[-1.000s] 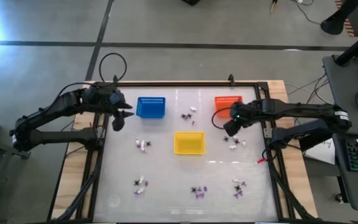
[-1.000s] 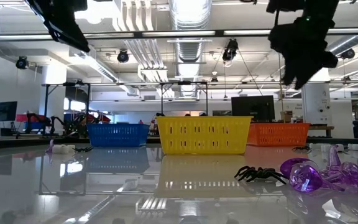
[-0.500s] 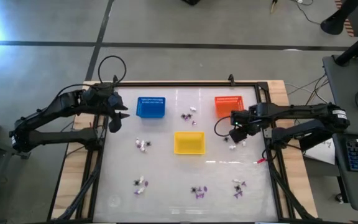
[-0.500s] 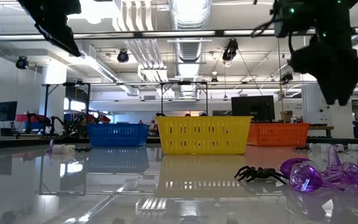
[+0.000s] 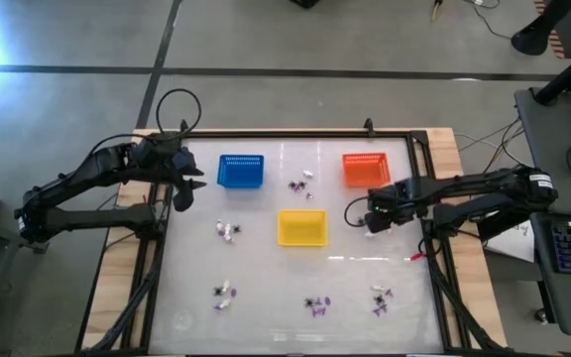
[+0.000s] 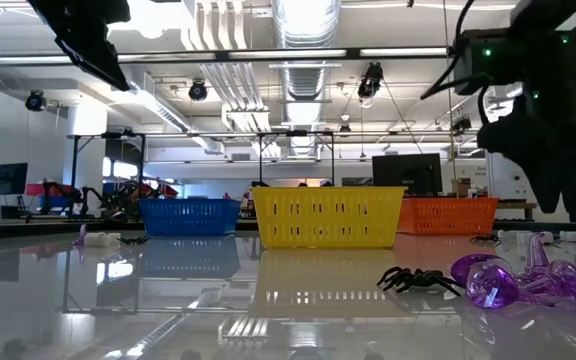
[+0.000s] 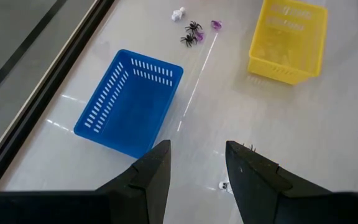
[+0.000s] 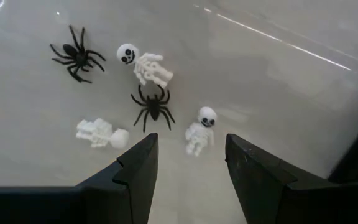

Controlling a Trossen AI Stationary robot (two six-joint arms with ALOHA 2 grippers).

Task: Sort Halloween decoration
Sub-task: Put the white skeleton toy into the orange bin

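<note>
My right gripper [image 8: 188,168] is open and hovers above a cluster of trinkets near the table's right side [image 5: 371,226]: three white skeletons [image 8: 148,66] and two black spiders [image 8: 152,104]. One skeleton [image 8: 200,132] lies just beyond the fingertips, untouched. My left gripper [image 7: 194,174] is open, above the table's left side near the blue basket [image 7: 129,102]. More trinkets lie in small clusters on the table [image 5: 300,184] [image 5: 229,230] [image 5: 317,304]. In the low view, purple trinkets [image 6: 513,280] and a black spider [image 6: 418,280] lie close to the camera.
The blue basket [image 5: 240,171], the yellow basket [image 5: 301,227] and the orange basket [image 5: 363,168] stand on the table's far half. Further trinket clusters lie near the near edge [image 5: 224,295] [image 5: 380,297]. A metal frame [image 5: 157,258] borders the glossy table.
My right gripper has moved from beside the orange basket toward the table's near edge and down, and now stands over the cluster of skeletons and spiders. My left gripper drew back slightly toward the table's left edge. No trinket has moved.
</note>
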